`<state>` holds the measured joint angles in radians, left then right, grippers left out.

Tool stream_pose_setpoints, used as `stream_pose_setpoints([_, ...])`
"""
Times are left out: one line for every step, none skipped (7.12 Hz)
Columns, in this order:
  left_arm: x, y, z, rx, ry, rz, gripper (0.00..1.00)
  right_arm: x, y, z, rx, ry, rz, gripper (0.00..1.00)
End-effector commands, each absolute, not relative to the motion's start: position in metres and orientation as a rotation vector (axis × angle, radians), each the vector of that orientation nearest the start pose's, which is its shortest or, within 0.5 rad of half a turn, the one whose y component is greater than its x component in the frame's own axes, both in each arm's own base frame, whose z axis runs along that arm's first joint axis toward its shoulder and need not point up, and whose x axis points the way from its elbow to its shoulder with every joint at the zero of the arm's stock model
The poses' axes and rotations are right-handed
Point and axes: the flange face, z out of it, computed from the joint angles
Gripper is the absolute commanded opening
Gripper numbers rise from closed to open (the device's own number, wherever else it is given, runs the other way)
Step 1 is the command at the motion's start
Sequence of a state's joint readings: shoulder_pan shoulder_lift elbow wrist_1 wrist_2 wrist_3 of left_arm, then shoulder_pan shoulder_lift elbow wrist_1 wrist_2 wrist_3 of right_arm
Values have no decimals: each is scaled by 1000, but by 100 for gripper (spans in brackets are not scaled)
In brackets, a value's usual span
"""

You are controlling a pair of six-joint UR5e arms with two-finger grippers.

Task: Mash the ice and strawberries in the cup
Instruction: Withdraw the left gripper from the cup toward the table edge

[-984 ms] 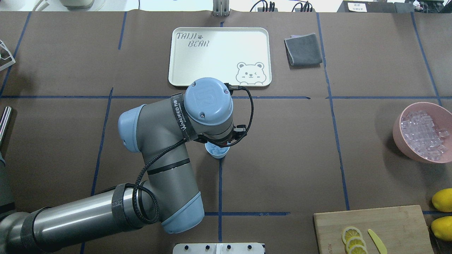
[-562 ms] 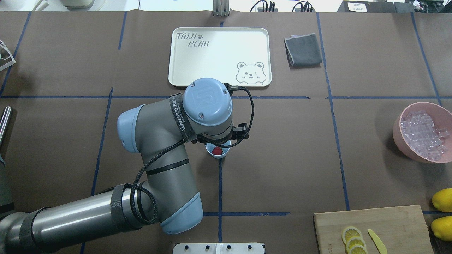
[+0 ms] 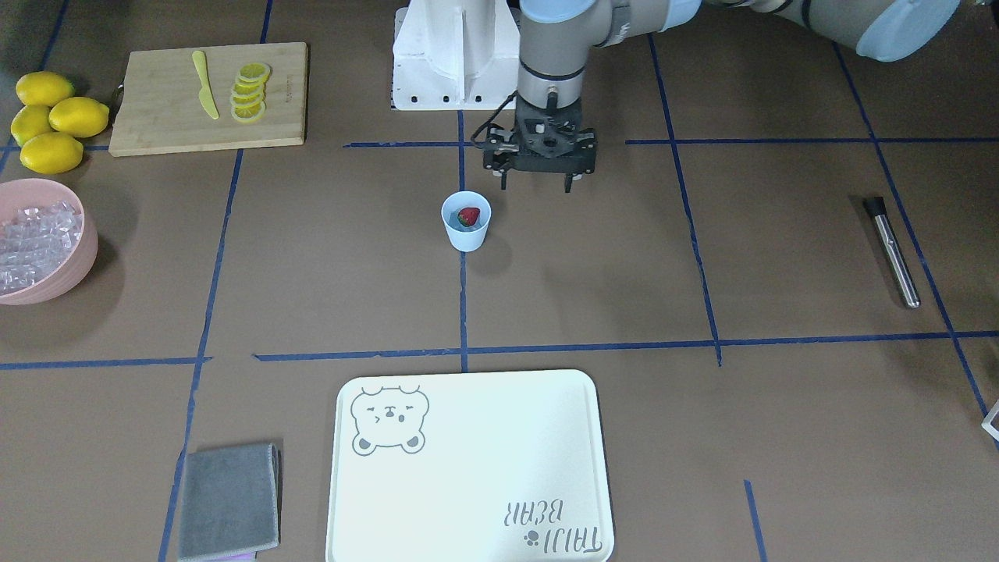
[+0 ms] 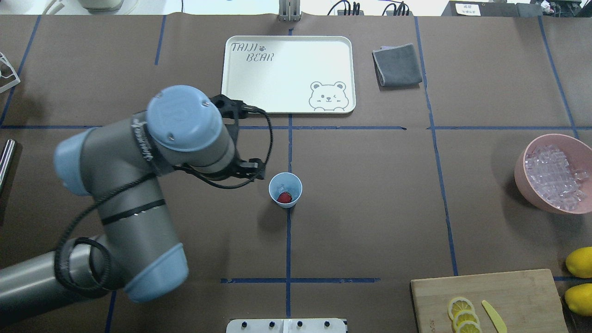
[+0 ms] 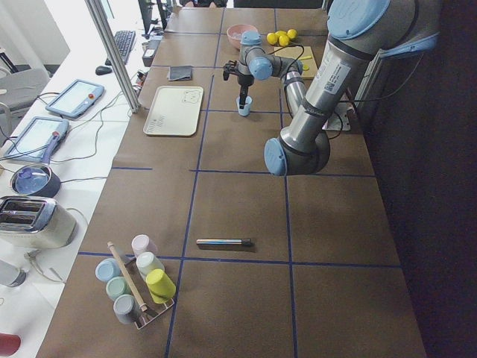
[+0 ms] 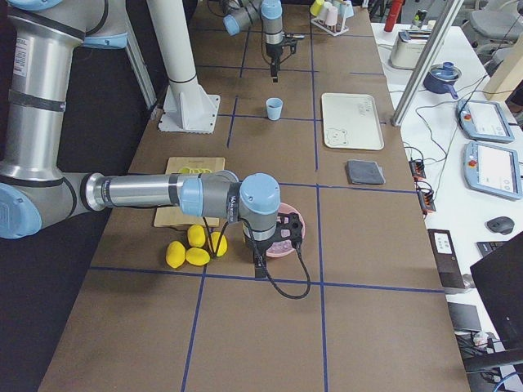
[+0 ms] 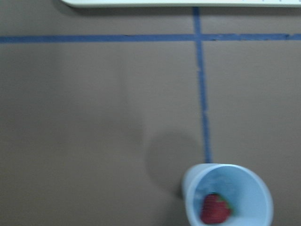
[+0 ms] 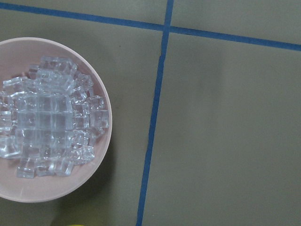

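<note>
**Left gripper.** The left gripper (image 3: 537, 186) points straight down at the table (image 3: 702, 437). Its two fingers (image 3: 505, 181) are spread apart with nothing between them. In the front-facing view it hangs just beside the cup (image 3: 466, 236), on the robot's left and toward the robot's base, and does not touch it.

**Cup and contents.** The pale blue cup stands upright on a blue tape line near the middle of the table. One red strawberry (image 3: 469, 216) lies inside it. In the overhead view a small whitish, glassy patch beside the berry looks like ice (image 4: 280, 188). The left wrist view shows the cup and berry in its lower right corner, blurred.

**Right gripper.** The right arm's wrist is near the pink bowl (image 3: 84, 257), which sits at the table end on the robot's right and holds a heap of clear cubes. The right wrist view looks down on that bowl and shows no fingers. Whether the right gripper (image 6: 260, 263) is spread or closed cannot be told.

**Other items.**
- A cream tray (image 3: 468, 468) printed with a bear lies across the table from the robot.
- A folded grey cloth (image 3: 229, 499) lies beside the tray.
- A cutting board (image 3: 156, 117) carries lemon slices (image 3: 250, 92) and a yellow knife (image 3: 204, 94).
- Whole lemons (image 3: 51, 117) lie next to the cutting board.
- A metal rod (image 3: 894, 250) lies flat on the robot's left, well apart from the cup.
</note>
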<state>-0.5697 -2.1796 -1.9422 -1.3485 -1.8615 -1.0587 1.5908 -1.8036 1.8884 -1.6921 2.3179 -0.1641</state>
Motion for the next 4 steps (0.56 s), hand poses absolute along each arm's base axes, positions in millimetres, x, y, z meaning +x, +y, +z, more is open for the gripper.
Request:
stream_pose_setpoints([313, -455, 278, 117, 755, 176, 99, 73, -388, 621, 31, -748, -123, 100])
stream_pose_setpoints([249, -477, 326, 121, 724, 216, 99, 73, -388, 621, 31, -748, -123, 100])
stream_pose_setpoints([187, -491, 363, 136, 697, 222, 99, 73, -388, 621, 31, -748, -123, 100])
stream_pose_setpoints([135, -489, 403, 123, 693, 240, 99, 73, -388, 620, 32, -748, -123, 100])
